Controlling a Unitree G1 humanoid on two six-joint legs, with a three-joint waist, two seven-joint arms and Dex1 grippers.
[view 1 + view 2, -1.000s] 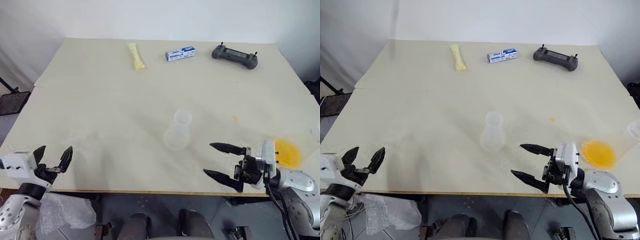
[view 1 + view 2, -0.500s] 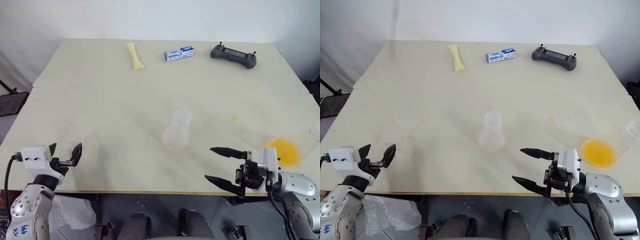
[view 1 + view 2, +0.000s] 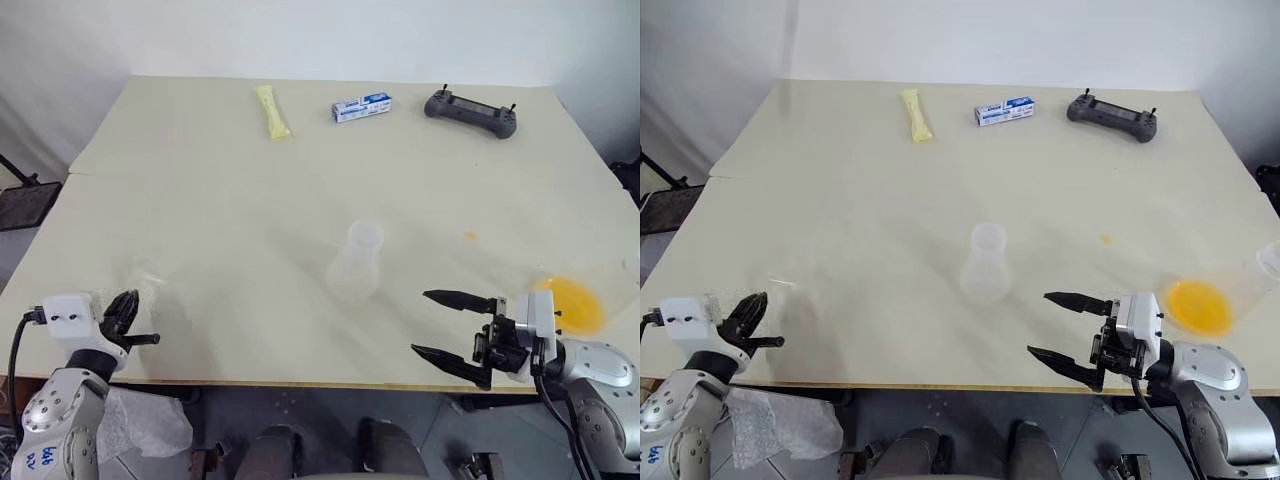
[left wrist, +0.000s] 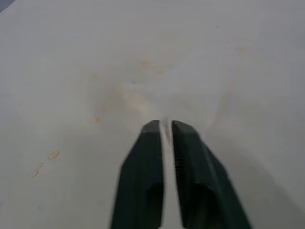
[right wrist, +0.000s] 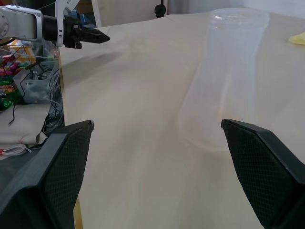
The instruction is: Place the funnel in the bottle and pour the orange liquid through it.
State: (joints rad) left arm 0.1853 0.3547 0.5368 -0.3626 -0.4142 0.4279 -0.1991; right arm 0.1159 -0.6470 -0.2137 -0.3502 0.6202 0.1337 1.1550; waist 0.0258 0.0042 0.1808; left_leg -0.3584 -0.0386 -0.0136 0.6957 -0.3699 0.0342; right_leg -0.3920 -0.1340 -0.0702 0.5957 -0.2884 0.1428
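The bottle (image 3: 356, 262), clear with a wide base and narrow neck, stands upright mid-table; it rises between my right fingers in the right wrist view (image 5: 224, 71). The funnel (image 3: 148, 276) is a faint clear shape near the front left edge. My left gripper (image 3: 135, 322) is shut on its near rim, with a pale sliver between the fingers (image 4: 150, 143). The orange liquid (image 3: 572, 303) is a round patch by the right edge. My right gripper (image 3: 450, 323) stands wide open between the liquid and the bottle, pointing towards the bottle, apart from both.
At the back of the table (image 3: 200, 200) lie a pale yellow wrapped stick (image 3: 272, 111), a blue-and-white box (image 3: 361, 107) and a dark controller (image 3: 470, 111). A small orange drip (image 3: 470, 237) marks the surface. Crumpled plastic (image 3: 140, 425) hangs below the front left edge.
My left gripper moved a little forward over the table's edge, then its open fingers shut. The right gripper stayed open and still.
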